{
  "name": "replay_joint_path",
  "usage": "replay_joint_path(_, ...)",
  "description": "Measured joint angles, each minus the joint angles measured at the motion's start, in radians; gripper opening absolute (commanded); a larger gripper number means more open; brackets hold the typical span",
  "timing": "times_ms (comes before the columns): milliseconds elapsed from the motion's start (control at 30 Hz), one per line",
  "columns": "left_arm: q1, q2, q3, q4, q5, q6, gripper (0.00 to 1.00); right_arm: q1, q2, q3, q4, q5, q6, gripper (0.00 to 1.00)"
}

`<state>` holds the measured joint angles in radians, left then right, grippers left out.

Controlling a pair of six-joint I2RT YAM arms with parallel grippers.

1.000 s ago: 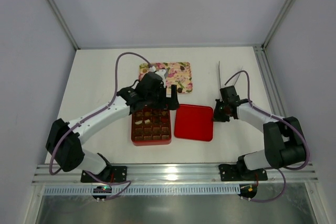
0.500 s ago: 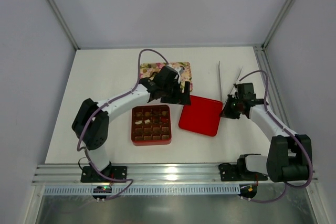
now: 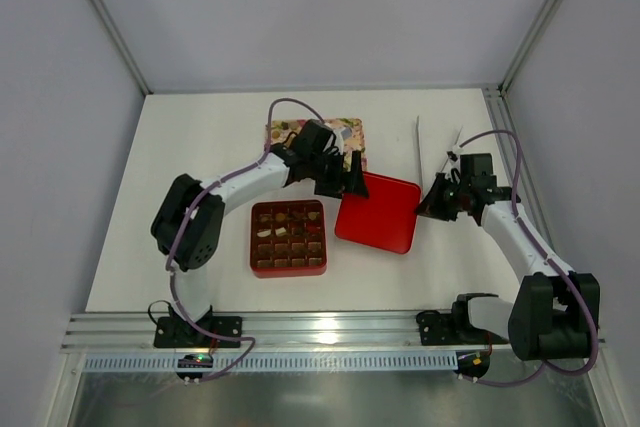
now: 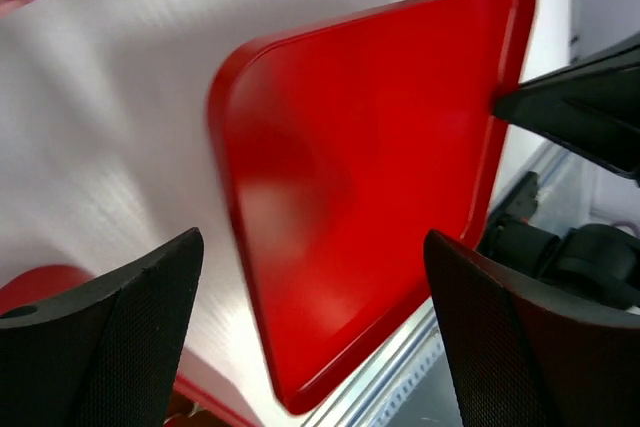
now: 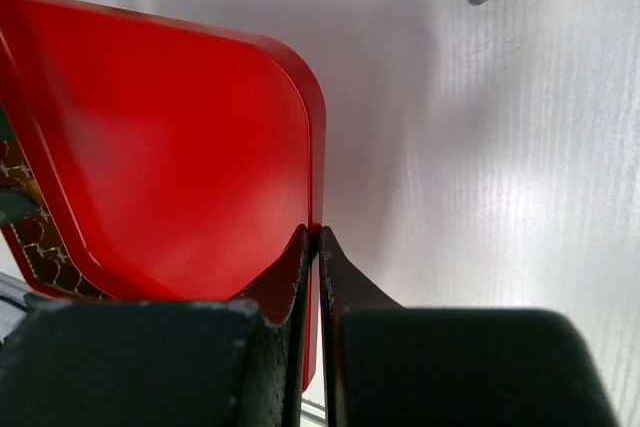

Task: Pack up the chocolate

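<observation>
Top external: red box (image 3: 288, 272) sits centre-L on table (image 3: 180, 167), brown insert (image 3: 300, 255) inside. Chocolate (image 3: 265, 233) lies in the insert cells, mostly back rows plus one pale pc at L. Several cells look empty. Floral tray (image 3: 345, 132) is behind, half hidden by L arm; can't tell if any pcs are on it. Red lid (image 3: 377, 212) is just R of box, skewed. Right gripper (image 3: 432, 205) is at lid's R edge, left gripper (image 3: 353, 179) over its back-L corner. Thin metal tool (image 3: 418, 137) lies apart, back R.
Risk: both wrists crowd one small lid, so a bump btwn arms is likely if either swings. If lid goes on w/ cells unfilled, chocolate gets left out.

Left wrist: L fingers (image 4: 120, 337) are spread wide either side of lid, no contact seen. R gripper's dark tip meets lid's far rim. Corner of box shows lower L.
Risk: if L closes off-centre or across the flat face, it shoves lid sideways and could pry it out of R's hold.

Right wrist: R fingers (image 5: 285, 272) are pressed together on lid's thin rim, pinching it at one spot near the middle of its R edge.
Risk: single-edge pinch on slick plastic, so lid can pivot or slip. A drop onto box would land askew and could knock or crush pcs in the cells.
</observation>
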<state>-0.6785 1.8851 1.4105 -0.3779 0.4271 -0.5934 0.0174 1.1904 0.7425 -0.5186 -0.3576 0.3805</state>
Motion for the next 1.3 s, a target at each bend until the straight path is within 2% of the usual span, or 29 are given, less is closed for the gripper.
replay_joint_path(200,-0.002,0.005,-0.063,0.161,0.143,-0.101,0.70,0.000,-0.002,0.001,0.003,-0.064,0.024,0.04)
replay_joint_path(300,-0.002,0.005,-0.094,0.212,0.183,-0.148,0.54,0.000,-0.008,0.001,0.010,-0.085,0.036,0.04)
replay_joint_path(433,-0.002,0.004,-0.124,0.265,0.220,-0.207,0.19,0.000,-0.020,0.001,0.024,-0.100,0.045,0.05)
replay_joint_path(467,0.000,0.003,-0.128,0.277,0.235,-0.217,0.11,0.000,-0.026,0.000,0.024,-0.098,0.046,0.10)
replay_joint_path(500,0.000,-0.001,-0.128,0.290,0.252,-0.233,0.00,-0.002,-0.031,-0.001,0.024,-0.098,0.048,0.24)
replay_joint_path(600,0.000,-0.021,-0.131,0.303,0.257,-0.258,0.00,-0.004,-0.049,-0.001,0.036,-0.102,0.058,0.54)
replay_joint_path(733,0.009,-0.033,-0.133,0.292,0.258,-0.298,0.00,0.063,-0.121,0.002,0.035,-0.005,0.034,0.68)
replay_joint_path(1067,0.134,-0.055,-0.131,0.127,0.314,-0.394,0.00,0.793,-0.386,0.052,0.055,0.541,-0.133,0.71)
replay_joint_path(1167,0.166,-0.064,-0.132,0.108,0.348,-0.430,0.00,1.001,-0.377,0.055,0.053,0.710,-0.198,0.71)
replay_joint_path(1300,0.185,-0.072,-0.132,0.093,0.384,-0.474,0.00,1.221,-0.266,0.082,0.050,0.943,-0.278,0.73)
